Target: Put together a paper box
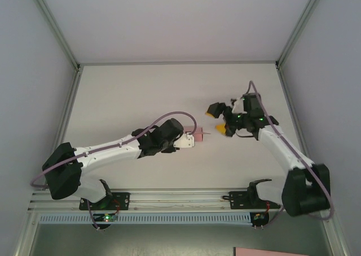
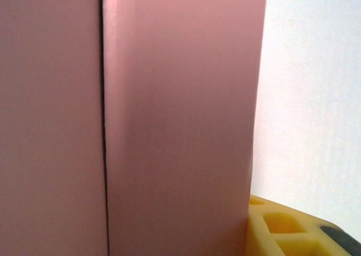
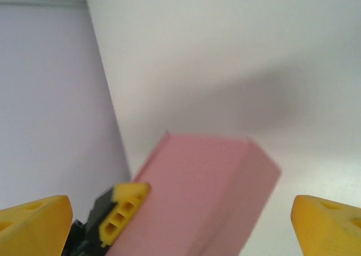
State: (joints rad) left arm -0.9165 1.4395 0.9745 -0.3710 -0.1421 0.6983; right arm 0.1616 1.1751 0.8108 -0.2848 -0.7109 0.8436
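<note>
The paper box is a small pink rectangular box held just above the middle of the white table. My left gripper is shut on it from the left. In the left wrist view the paper box shows two pink panels with a dark seam, and one yellow finger presses its right edge. My right gripper stands open just right of the box, apart from it. From the right wrist the paper box lies between the spread yellow fingertips, with the left gripper's finger on its side.
Grey enclosure walls close the table on the left, right and back. A metal rail with the arm bases runs along the near edge. A pink sheet lies below that rail at bottom right.
</note>
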